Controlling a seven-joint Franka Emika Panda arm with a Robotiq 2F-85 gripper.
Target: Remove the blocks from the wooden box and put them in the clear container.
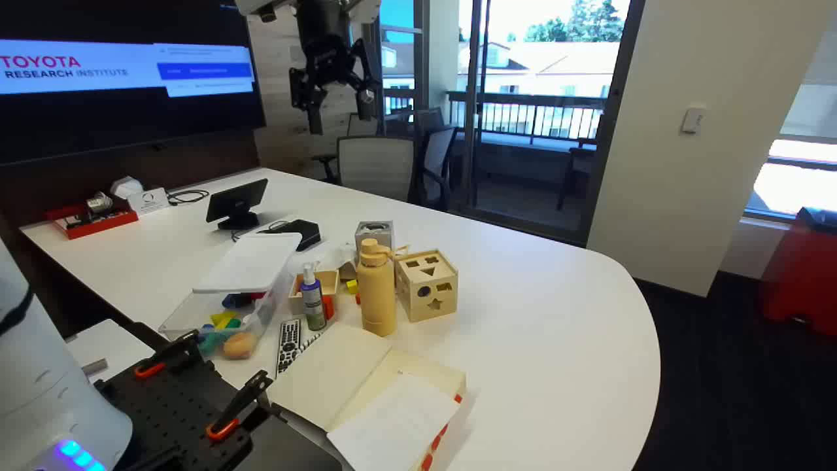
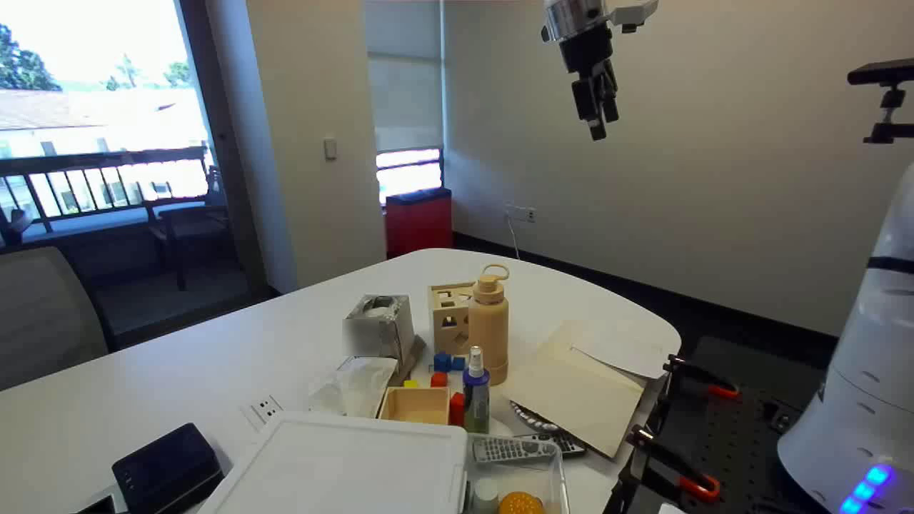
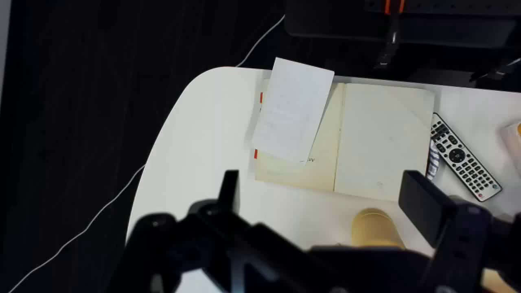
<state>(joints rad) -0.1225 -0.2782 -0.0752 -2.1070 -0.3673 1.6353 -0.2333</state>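
Observation:
The wooden box [image 1: 426,281], a pale cube with shaped holes, stands on the table and also shows in an exterior view [image 2: 441,335], partly behind a bottle. Whether blocks are inside is hidden. Loose blocks lie near it: a blue block [image 2: 443,362], a red block [image 2: 439,380] and a yellow block [image 2: 410,383]. The clear container [image 1: 265,315] holds several coloured items and also shows in an exterior view [image 2: 559,480]. My gripper [image 1: 341,116] is open and empty, high above the table; it also shows in an exterior view [image 2: 602,123] and the wrist view [image 3: 320,181].
A tan bottle [image 1: 378,297] stands close against the cube. A spray bottle [image 2: 476,400], a small open wooden tray [image 2: 418,407] and a grey carton [image 2: 382,332] stand nearby. A white lid [image 1: 252,261] partly covers the container. An open book [image 3: 382,138] and remote [image 3: 464,158] lie on the table.

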